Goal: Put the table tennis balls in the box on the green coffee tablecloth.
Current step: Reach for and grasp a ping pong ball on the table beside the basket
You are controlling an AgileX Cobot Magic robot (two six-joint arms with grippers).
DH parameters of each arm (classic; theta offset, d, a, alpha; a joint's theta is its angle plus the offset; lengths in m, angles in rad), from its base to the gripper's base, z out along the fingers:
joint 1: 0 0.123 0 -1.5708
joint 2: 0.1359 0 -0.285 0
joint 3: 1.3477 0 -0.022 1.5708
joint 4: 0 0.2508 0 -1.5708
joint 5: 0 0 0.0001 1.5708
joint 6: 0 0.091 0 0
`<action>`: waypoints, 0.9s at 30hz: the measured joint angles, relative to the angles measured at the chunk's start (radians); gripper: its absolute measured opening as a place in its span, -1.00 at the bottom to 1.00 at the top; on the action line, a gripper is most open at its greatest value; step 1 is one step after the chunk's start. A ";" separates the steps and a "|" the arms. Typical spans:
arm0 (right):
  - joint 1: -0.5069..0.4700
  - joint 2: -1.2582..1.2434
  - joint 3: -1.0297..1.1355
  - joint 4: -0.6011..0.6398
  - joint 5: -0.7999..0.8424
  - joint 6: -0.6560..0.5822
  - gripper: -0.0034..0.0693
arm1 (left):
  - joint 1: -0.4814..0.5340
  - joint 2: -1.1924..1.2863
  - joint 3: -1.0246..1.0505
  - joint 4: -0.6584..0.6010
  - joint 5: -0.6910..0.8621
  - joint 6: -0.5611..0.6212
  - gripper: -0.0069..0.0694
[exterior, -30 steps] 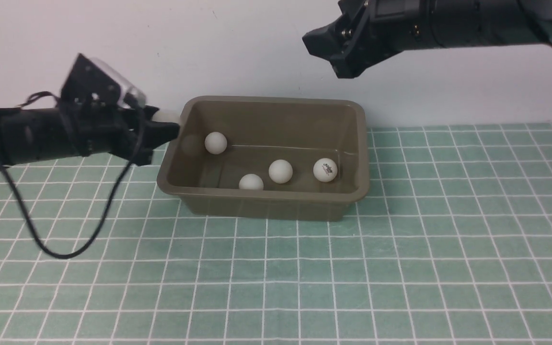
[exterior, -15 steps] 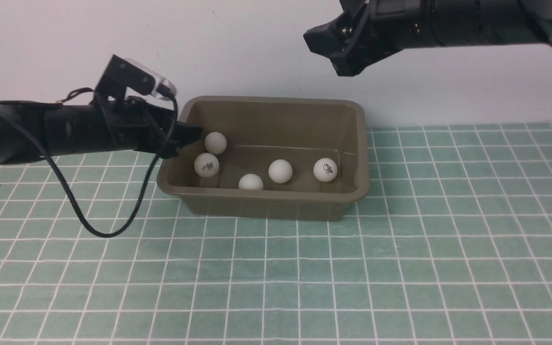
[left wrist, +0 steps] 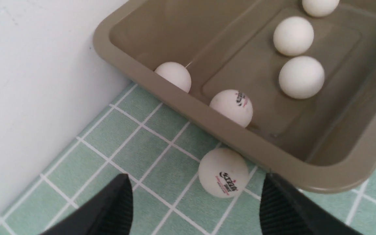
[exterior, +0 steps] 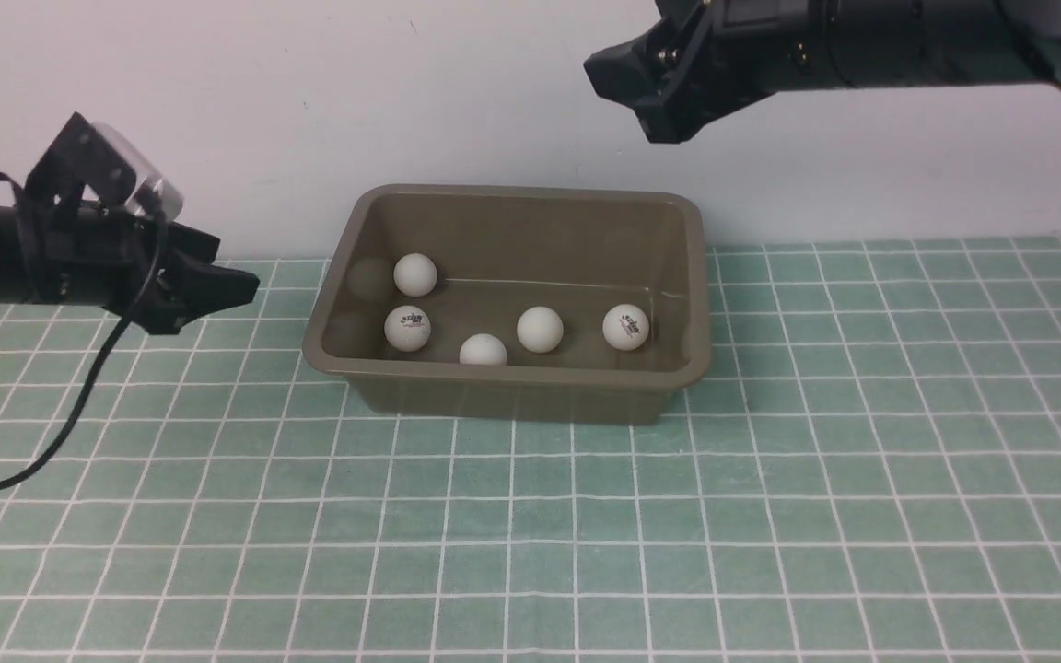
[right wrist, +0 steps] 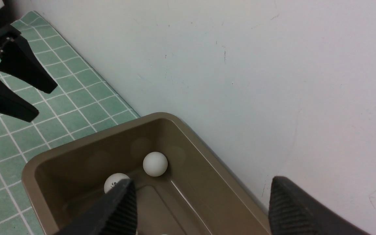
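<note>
The olive-brown box point(exterior: 512, 191) stands on the green coffee tablecloth point(exterior: 770, 506) against the wall. Several white table tennis balls lie inside, among them one at the back left point(exterior: 415, 274) and a logo ball point(exterior: 407, 328). My left gripper point(exterior: 238, 267) hovers open and empty left of the box. In the left wrist view another logo ball point(left wrist: 224, 172) rests on the cloth against the box's point(left wrist: 325, 176) outer wall, just ahead of the open left gripper point(left wrist: 195, 179); the front view does not show it. My right gripper point(exterior: 623, 101) hangs open and empty high above the box's back right.
A white wall point(exterior: 217, 92) rises directly behind the box. A black cable point(exterior: 61, 433) loops down from the left arm onto the cloth. The right wrist view shows the box's rim point(right wrist: 86, 138), a ball point(right wrist: 155, 164) inside, and the left gripper's fingers point(right wrist: 21, 75).
The left gripper, shut on a ball at the box's left rim, opened; a logo ball landed in the box. The left arm then drew back to the left. The right arm stayed still.
</note>
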 joint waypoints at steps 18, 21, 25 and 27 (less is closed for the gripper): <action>0.000 0.000 0.000 0.000 -0.002 -0.027 0.45 | 0.000 0.208 -0.001 -0.246 -0.010 0.251 0.41; 0.000 0.000 0.000 0.000 -0.002 -0.030 0.45 | -0.004 0.222 -0.001 -0.251 -0.002 0.237 0.41; 0.000 0.000 0.000 0.000 -0.001 -0.031 0.45 | -0.034 0.241 -0.009 -0.242 -0.002 0.216 0.41; 0.000 0.000 0.000 0.000 -0.001 -0.033 0.45 | -0.064 0.254 -0.023 -0.234 -0.008 0.205 0.41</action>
